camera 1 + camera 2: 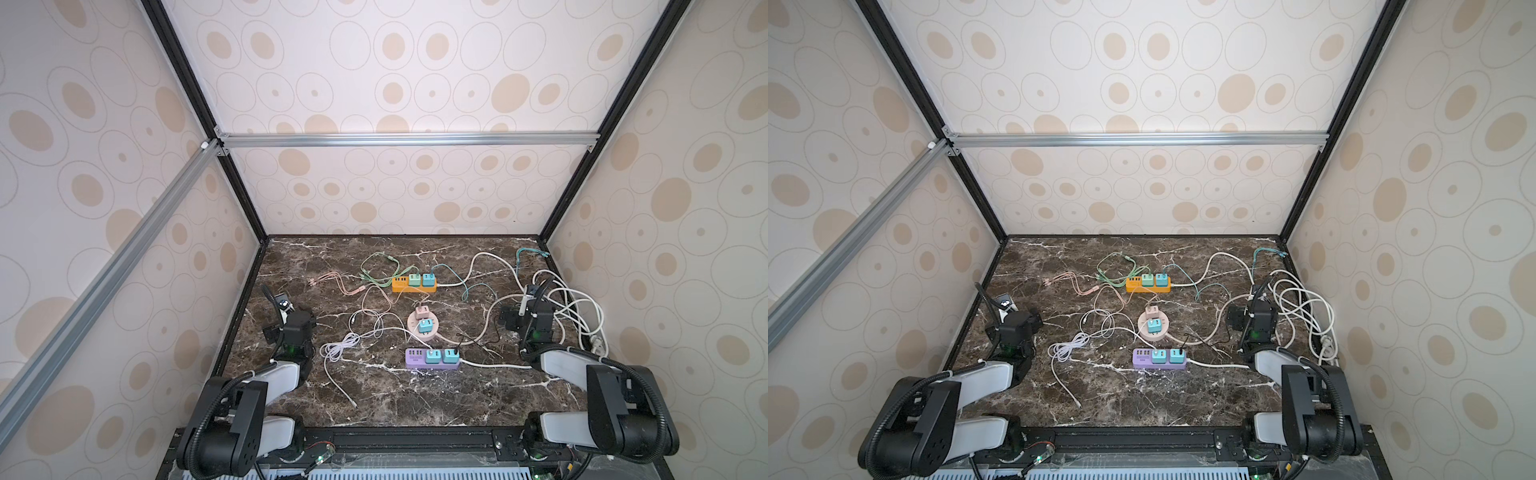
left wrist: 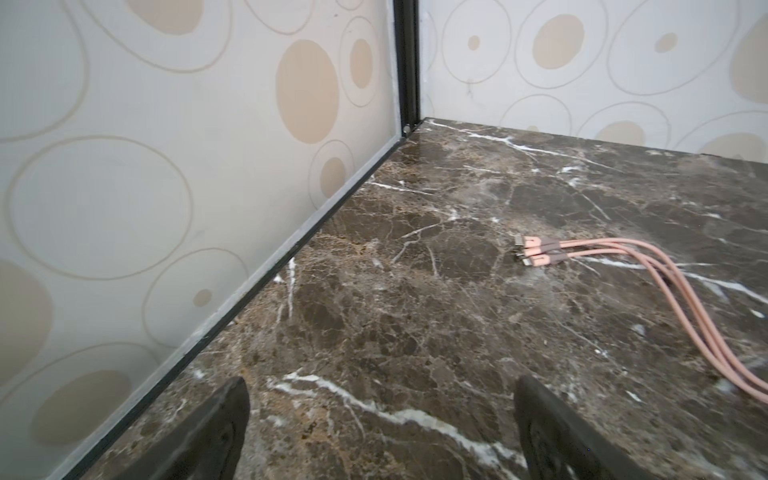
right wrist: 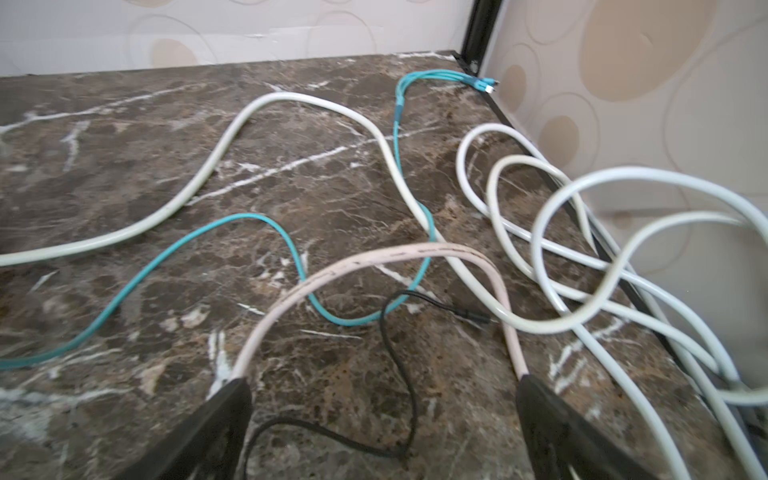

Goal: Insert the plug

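The left pincer (image 2: 380,386) stands wide open over the marble worktop (image 2: 374,270); a pink three-headed cable (image 2: 534,250) lies well apart from it.

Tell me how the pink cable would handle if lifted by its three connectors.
Likely floppy: the pink cable lies in loose curves on the table, so it would droop. Probably light, being thin. Its three connectors lie side by side and may splay apart when lifted.
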You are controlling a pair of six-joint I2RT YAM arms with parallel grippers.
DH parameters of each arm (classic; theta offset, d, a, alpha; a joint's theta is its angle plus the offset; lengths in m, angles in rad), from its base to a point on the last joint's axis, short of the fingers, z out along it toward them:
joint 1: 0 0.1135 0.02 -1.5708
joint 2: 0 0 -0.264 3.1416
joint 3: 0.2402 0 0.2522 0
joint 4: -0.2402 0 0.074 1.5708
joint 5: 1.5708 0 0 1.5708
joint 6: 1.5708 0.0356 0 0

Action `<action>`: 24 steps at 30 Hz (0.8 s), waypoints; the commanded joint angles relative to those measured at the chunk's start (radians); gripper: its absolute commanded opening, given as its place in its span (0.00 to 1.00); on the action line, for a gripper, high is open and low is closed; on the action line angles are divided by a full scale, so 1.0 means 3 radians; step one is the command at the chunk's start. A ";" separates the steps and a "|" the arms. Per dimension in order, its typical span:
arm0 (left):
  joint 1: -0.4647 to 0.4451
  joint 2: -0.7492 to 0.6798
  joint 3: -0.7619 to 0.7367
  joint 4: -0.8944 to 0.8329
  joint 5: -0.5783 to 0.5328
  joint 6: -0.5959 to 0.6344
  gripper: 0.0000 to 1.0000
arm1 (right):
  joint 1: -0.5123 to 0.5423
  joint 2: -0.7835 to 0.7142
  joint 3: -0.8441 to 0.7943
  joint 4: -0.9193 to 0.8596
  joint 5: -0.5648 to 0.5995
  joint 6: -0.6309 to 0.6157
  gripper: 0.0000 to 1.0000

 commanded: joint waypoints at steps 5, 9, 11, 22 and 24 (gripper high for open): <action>0.0078 0.0452 0.0121 0.0982 0.0524 0.0383 0.98 | -0.0005 -0.0182 -0.0161 0.0414 -0.0590 -0.0268 1.00; 0.0090 0.0706 0.0065 0.1514 0.0735 0.0619 0.98 | -0.0002 -0.0144 -0.0192 0.0604 -0.0735 -0.0162 1.00; 0.0102 0.0842 -0.0067 0.1882 0.0938 0.0676 0.98 | -0.0002 -0.0069 -0.0174 0.0637 -0.0794 -0.0187 1.00; 0.0152 0.0943 -0.0209 0.2189 0.0967 0.0617 0.98 | 0.0211 0.0329 -0.0432 0.1543 -0.0552 -0.0255 1.00; 0.0152 0.0948 -0.0216 0.2213 0.0973 0.0627 0.98 | 0.0357 0.0493 -0.0489 0.1805 -0.0375 -0.0379 1.00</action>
